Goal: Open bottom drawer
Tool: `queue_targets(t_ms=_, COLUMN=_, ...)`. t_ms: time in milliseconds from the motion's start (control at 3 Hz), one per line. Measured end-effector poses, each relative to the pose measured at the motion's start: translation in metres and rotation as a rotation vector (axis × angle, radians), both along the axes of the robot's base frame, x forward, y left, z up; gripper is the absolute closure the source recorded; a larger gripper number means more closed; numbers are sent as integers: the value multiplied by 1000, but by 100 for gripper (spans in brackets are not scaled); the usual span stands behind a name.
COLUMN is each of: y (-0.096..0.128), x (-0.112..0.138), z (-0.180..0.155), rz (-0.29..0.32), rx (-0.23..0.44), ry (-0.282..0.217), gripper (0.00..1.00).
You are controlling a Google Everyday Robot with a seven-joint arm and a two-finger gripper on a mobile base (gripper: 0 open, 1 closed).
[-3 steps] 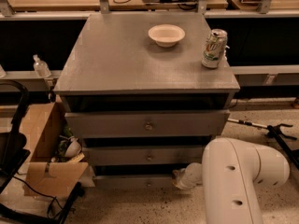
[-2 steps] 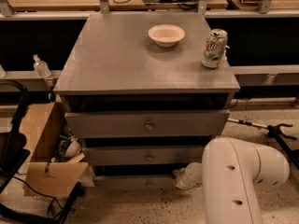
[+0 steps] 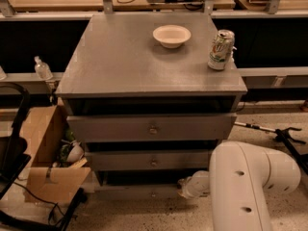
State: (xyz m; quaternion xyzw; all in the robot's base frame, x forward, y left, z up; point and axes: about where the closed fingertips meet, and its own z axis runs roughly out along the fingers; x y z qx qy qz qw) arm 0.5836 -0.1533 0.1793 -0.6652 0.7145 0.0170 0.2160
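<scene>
End effector (image 3: 186, 187) low; near bottom drawer (image 3: 125, 193) front, beside knob (image 3: 153, 194)

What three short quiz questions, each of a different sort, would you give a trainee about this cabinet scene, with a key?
1. True or false: the gripper is low, beside the right end of the bottom drawer.
2. What stands near the right edge of the cabinet top? A) a drink can B) a kettle C) a book
3. How many drawer fronts does the cabinet show?
Key: 1 true; 2 A; 3 three.
</scene>
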Motion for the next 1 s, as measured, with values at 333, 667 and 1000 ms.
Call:
queue_targets(t_ms=333, y=0, x=0, z=4, rz=0, rx=0, ry=0, gripper=100)
queue_targets(t_ms=667, y=-2, x=-14, z=3, rz=6, rx=3, ry=13, gripper=100)
queue_targets(t_ms=1000, y=-5, x=-37, z=5, rz=11, rx=11, ry=34, gripper=100)
